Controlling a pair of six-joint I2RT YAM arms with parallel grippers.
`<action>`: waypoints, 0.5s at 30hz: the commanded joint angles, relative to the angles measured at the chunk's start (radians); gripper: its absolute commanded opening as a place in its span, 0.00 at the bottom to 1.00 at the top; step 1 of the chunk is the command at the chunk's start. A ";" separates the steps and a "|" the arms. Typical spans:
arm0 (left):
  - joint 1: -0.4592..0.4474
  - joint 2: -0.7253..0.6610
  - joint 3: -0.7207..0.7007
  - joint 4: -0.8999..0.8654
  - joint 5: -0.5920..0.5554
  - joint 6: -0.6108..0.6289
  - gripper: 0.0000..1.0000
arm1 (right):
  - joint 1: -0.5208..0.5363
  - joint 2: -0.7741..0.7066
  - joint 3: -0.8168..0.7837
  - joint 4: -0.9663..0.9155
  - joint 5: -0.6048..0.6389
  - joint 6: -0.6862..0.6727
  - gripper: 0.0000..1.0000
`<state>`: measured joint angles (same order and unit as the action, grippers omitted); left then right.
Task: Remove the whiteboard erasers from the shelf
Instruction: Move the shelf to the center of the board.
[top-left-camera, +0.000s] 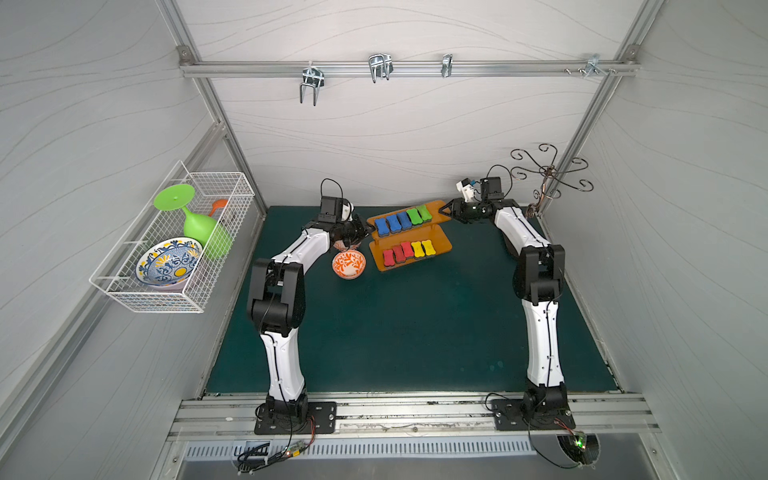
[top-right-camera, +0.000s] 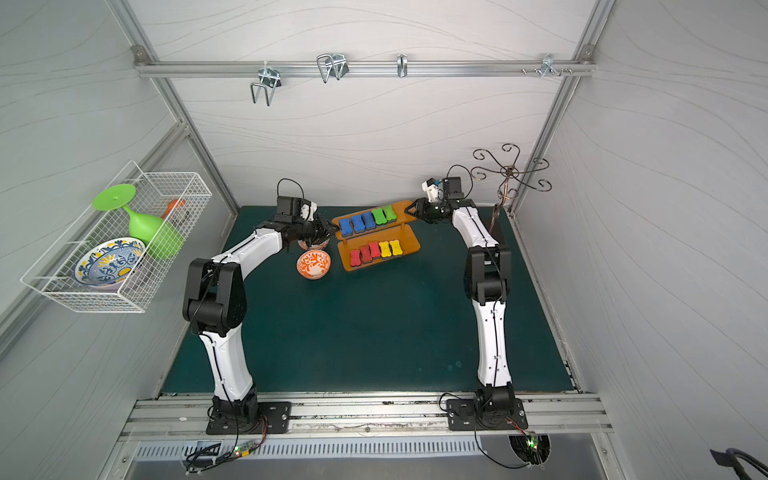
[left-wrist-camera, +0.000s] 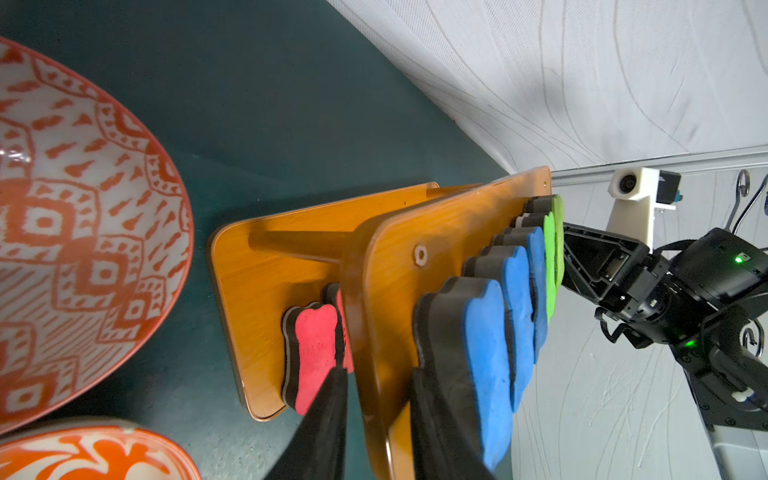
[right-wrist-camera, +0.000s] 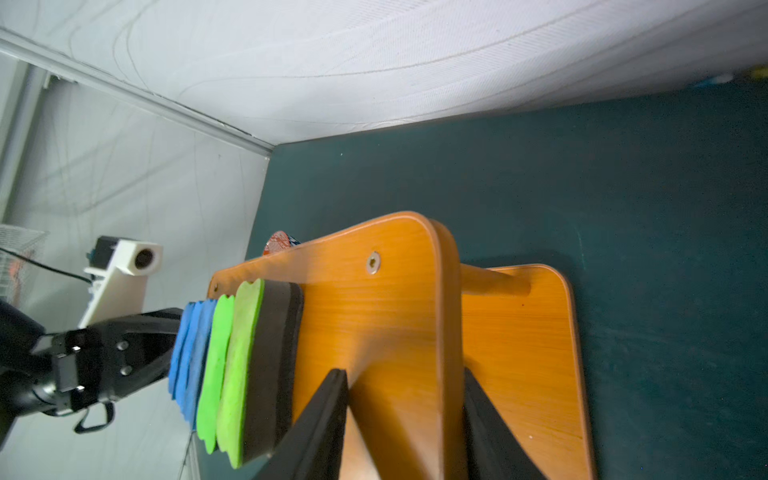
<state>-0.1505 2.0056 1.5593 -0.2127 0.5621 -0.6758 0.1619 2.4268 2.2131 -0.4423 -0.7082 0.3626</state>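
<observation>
We count all ten small bone-shaped foam whiteboard erasers (top-left-camera: 399, 254) on the small orange two-tier wooden shelf (top-left-camera: 442, 245): three blue erasers (top-left-camera: 393, 223) and two green erasers (top-left-camera: 419, 214) in a row on the upper board, three red erasers (top-left-camera: 389, 257) and two yellow erasers (top-left-camera: 423, 248) in a row on the lower one, coloured faces up. So, as we judge it, nothing is off yet and the whole job is left. The shelf stands on the dark green table top (top-left-camera: 415, 332) near its far edge, about midway between the far corners and a little skewed to that edge.

An arm sits at each short end of the upper board. In its wrist view the left gripper (left-wrist-camera: 376, 386) straddles the board's end, one black finger (left-wrist-camera: 328, 415) between the boards beside a red eraser, its mate above, beside the nearest blue one. The right gripper (right-wrist-camera: 403, 374) straddles the opposite end likewise, next to the outermost green eraser. Both sets of jaws stand narrow about the wood, yet we cannot tell whether they pinch it or stand just clear (the board hides the contact). Neither holds an eraser.

Just off the shelf's left end an orange-and-white patterned ceramic bowl (top-left-camera: 349, 264) stands on the table, with a second patterned bowl (left-wrist-camera: 83, 208) partly under the left arm; we judge either could take the erasers
</observation>
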 joint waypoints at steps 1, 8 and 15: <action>0.005 0.031 0.041 0.029 0.014 -0.007 0.24 | -0.002 -0.013 -0.020 0.036 -0.024 -0.001 0.28; 0.005 0.019 0.032 0.039 0.025 -0.015 0.17 | 0.001 -0.103 -0.132 0.057 0.012 -0.013 0.13; -0.001 -0.009 -0.013 0.076 0.047 -0.041 0.14 | 0.014 -0.244 -0.327 0.060 0.086 -0.034 0.09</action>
<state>-0.1360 2.0056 1.5562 -0.2073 0.5926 -0.7158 0.1429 2.2665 1.9484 -0.3683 -0.7277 0.4385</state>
